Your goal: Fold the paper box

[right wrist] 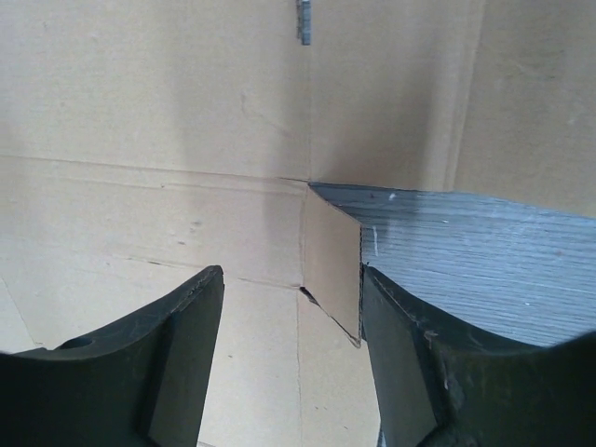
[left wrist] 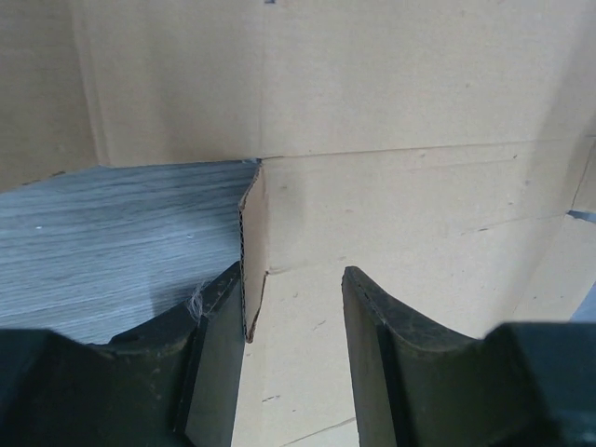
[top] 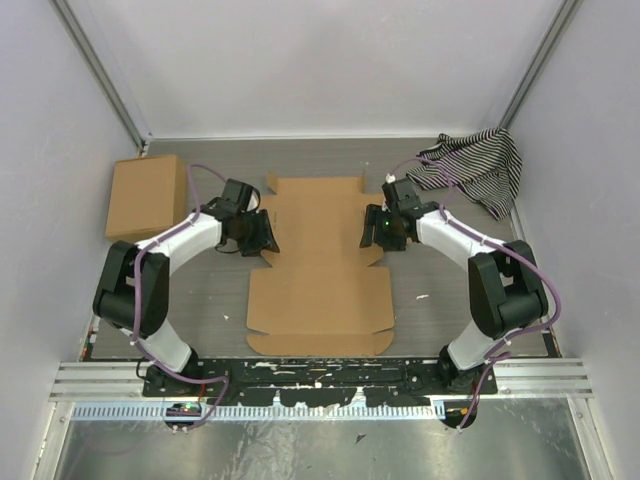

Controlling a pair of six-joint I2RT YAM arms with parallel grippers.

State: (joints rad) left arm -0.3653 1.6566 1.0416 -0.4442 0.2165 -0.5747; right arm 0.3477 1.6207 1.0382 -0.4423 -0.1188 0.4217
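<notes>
Meanwhile, both pincers straddled the side tabs

The paper box (top: 320,270) lay as a flat sheet in the middle of the desk (top: 215,300). The left pincer (top: 266,238) and right pincer (top: 371,230) each stood open around a raised side tab (left wrist: 255,242), unclamped. Closing off-centre could crease or tear the tab, or drag the sheet. No printing was legible.

Closed brown box (top: 147,196) lying on the grey table (top: 205,300), far left, by the wall (top: 50,150). Black-and-white stripy cloth (top: 475,165), all crumpled, in the far right corner. Well apart from each other. Tiny white scrap (top: 422,296) on the table, right side.
</notes>
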